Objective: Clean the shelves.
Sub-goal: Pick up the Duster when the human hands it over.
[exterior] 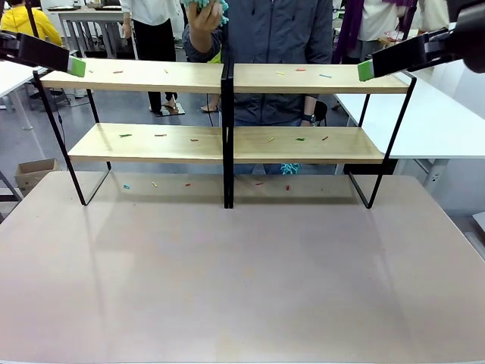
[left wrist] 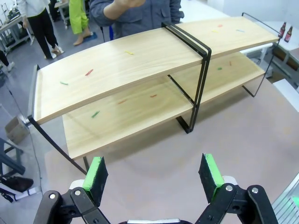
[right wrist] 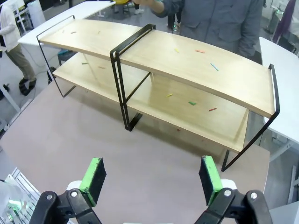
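Note:
The shelves [exterior: 151, 76] stand across the far half of the table, two light wooden boards on a black frame with a black centre post [exterior: 226, 136]. Small coloured scraps [exterior: 125, 136] lie scattered on both boards and on the table under them. My left gripper [exterior: 76, 67] hovers at the top board's left end, and in the left wrist view it [left wrist: 153, 175] is open and holds nothing, in front of the shelves [left wrist: 140, 56]. My right gripper [exterior: 366, 70] hovers at the right end; the right wrist view shows it [right wrist: 151, 179] open and bare, in front of the shelves [right wrist: 187, 58].
A person [exterior: 273, 38] stands behind the shelves and holds up a teal fluffy thing [exterior: 208, 7] in one hand. The pinkish table [exterior: 242, 280] stretches bare in front. White tables [exterior: 439, 121] stand to the right and left, and a cardboard box [exterior: 34, 171] sits on the floor.

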You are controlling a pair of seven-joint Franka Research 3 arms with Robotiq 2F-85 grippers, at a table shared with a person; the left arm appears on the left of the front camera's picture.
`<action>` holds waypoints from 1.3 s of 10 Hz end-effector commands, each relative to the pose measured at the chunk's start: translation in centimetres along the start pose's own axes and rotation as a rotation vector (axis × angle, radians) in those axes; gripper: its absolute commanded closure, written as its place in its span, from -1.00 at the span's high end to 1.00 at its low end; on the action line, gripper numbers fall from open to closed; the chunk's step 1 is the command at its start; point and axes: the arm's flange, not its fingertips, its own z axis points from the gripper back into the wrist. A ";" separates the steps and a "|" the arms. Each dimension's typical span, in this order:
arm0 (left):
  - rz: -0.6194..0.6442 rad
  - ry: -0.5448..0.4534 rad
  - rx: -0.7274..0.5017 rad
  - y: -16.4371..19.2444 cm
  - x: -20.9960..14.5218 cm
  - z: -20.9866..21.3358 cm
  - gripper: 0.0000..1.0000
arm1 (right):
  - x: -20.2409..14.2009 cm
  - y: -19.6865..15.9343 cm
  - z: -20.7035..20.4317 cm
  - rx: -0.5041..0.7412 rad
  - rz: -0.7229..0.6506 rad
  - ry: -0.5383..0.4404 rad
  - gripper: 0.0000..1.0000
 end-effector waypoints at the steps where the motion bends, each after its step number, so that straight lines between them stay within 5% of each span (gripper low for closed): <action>1: 0.000 -0.004 -0.006 0.1 0.0 0.1 1.00 | -6.1 -0.1 -1.0 -0.023 -0.058 -0.025 1.00; 6: 0.000 -0.004 -0.006 0.1 0.0 0.1 1.00 | -6.2 -0.3 -1.2 -0.039 -0.059 -0.021 1.00; 7: 0.000 -0.004 -0.006 0.1 0.0 0.1 1.00 | 0.0 -0.2 -0.5 -0.021 -0.039 0.003 1.00; 12: 0.000 0.000 0.000 0.0 0.0 0.0 1.00 | 0.0 -0.2 -0.5 -0.021 -0.039 0.003 1.00; 13: 0.082 0.196 -0.210 0.2 1.9 -0.9 1.00 | 0.0 -0.2 -0.5 -0.021 -0.039 0.003 1.00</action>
